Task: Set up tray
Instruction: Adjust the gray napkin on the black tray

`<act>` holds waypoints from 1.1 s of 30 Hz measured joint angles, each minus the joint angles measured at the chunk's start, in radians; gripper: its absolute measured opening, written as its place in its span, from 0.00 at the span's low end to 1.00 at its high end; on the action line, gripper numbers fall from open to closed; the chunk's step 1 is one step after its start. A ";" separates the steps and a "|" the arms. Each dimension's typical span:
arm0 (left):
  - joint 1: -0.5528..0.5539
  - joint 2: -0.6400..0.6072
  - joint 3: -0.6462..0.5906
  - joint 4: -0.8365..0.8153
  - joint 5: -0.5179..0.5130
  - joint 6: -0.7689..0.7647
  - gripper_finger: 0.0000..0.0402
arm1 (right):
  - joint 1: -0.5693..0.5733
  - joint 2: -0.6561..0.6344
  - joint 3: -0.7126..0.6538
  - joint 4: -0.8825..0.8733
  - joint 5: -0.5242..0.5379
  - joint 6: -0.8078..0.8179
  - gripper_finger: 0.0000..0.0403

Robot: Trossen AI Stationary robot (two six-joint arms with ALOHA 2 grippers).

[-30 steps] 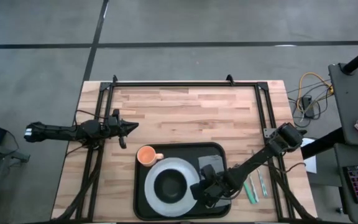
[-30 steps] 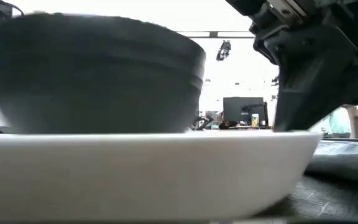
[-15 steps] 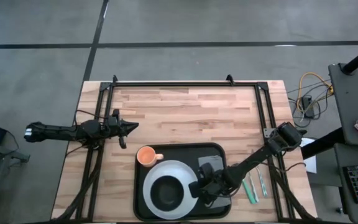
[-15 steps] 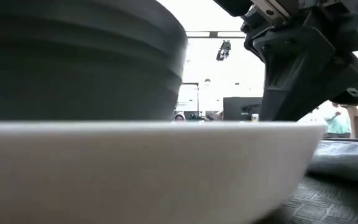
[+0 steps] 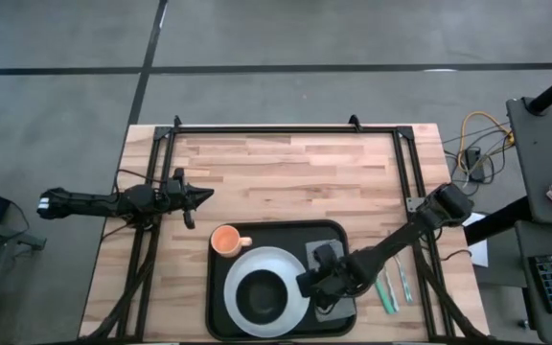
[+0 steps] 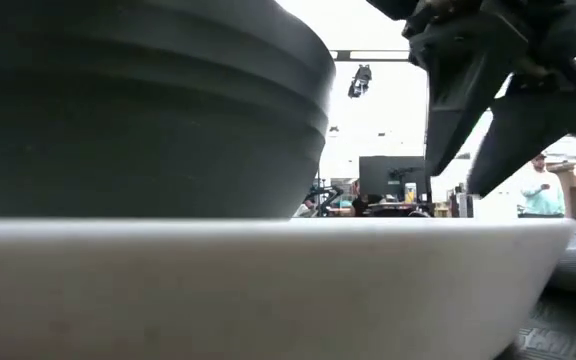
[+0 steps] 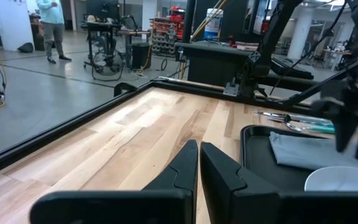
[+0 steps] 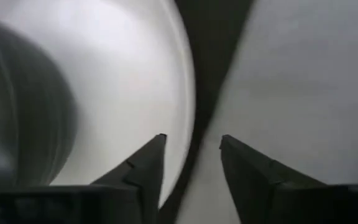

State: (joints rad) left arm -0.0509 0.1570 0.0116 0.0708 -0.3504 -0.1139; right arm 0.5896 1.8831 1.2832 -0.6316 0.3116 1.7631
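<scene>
The black tray (image 5: 286, 230) lies at the table's near middle. On it a white plate (image 5: 286, 264) carries a dark bowl (image 5: 260, 299); both fill the low view, plate (image 6: 268, 280) and bowl (image 6: 138, 110). An orange cup (image 5: 225, 240) stands on the tray's far left corner, and a grey napkin (image 5: 332, 259) lies on its right side. My right gripper (image 5: 309, 285) is open just above the plate's right rim (image 8: 182, 93), one finger over the plate and one over the napkin (image 8: 303, 81). My left gripper (image 5: 199, 195) waits shut over the table's left part.
Cutlery with teal handles (image 5: 391, 287) lies on the wood right of the tray. A black frame (image 5: 286, 128) runs along the table's far and side edges. Bare wood stretches between the tray and the far edge. People stand in the room beyond.
My right gripper first slid the plate with the bowl a little toward the table's near left, then opened, let go of the plate's right rim and rose slightly. The plate now rests still on the tray.
</scene>
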 joint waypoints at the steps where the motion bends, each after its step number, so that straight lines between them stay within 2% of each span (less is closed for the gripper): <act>1: 0.000 0.000 0.000 0.000 0.000 0.000 0.00 | 0.000 -0.013 0.001 -0.043 0.004 0.015 0.41; 7: 0.000 0.000 0.001 0.000 0.000 0.000 0.00 | 0.002 -0.114 -0.015 -0.247 -0.030 -0.020 0.51; 11: 0.000 0.000 0.001 0.000 0.000 0.000 0.00 | 0.005 -0.197 -0.068 -0.260 -0.058 -0.025 0.53; 18: 0.000 0.000 0.001 0.000 0.000 0.000 0.00 | 0.058 -0.350 -0.242 -0.251 -0.155 0.031 0.51; 23: 0.000 0.000 0.001 0.000 0.000 0.000 0.00 | 0.116 -0.412 -0.328 -0.192 -0.157 0.035 0.50; 26: 0.000 0.000 0.001 0.000 0.000 0.000 0.00 | 0.142 -0.416 -0.351 -0.080 -0.159 0.000 0.50; 30: 0.000 0.000 0.001 0.000 0.000 0.000 0.00 | 0.155 -0.391 -0.352 0.066 -0.156 -0.055 0.50; 33: 0.000 0.000 0.001 0.000 0.000 0.000 0.00 | 0.154 -0.348 -0.324 0.149 -0.155 -0.177 0.50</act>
State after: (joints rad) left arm -0.0505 0.1569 0.0124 0.0708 -0.3505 -0.1140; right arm 0.7441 1.5355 0.9592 -0.4829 0.1566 1.5865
